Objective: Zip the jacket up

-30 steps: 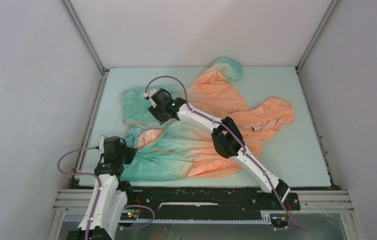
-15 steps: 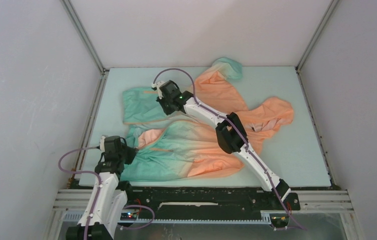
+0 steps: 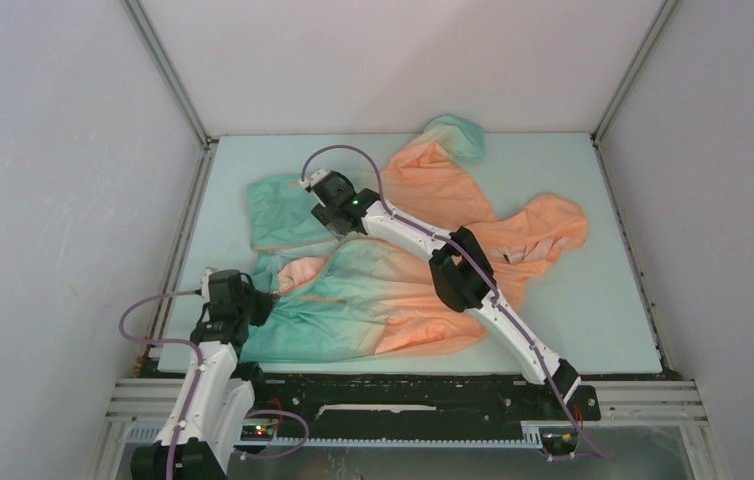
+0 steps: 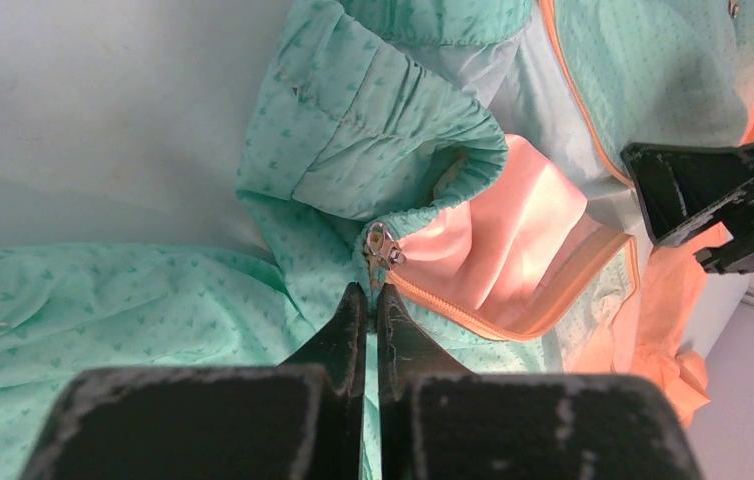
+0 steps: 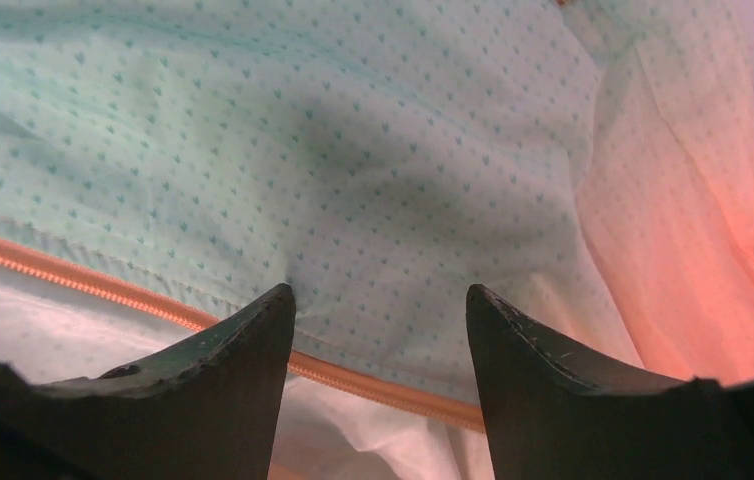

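Observation:
The jacket (image 3: 383, 305) lies spread on the table, teal at the left and orange at the right, its front open. My left gripper (image 3: 261, 298) is at the near left hem. In the left wrist view it (image 4: 371, 292) is shut on the teal fabric (image 4: 383, 130) just below the metal zip slider (image 4: 381, 245), at the end of the orange zip tape (image 4: 473, 318). My right gripper (image 3: 330, 222) hovers over the far front panel. In the right wrist view it (image 5: 378, 292) is open over teal cloth (image 5: 353, 130), with an orange zip tape (image 5: 103, 285) running under its fingertips.
The pale table (image 3: 593, 300) has grey walls at the left, back and right. The orange hood (image 3: 553, 225) lies at the right and a sleeve (image 3: 453, 135) reaches the back edge. The right arm's elbow (image 3: 458, 275) hangs over the jacket's middle.
My right gripper moved back and to the right over the far front panel, then eased slightly left. My left gripper stayed where it was, still pinching the hem.

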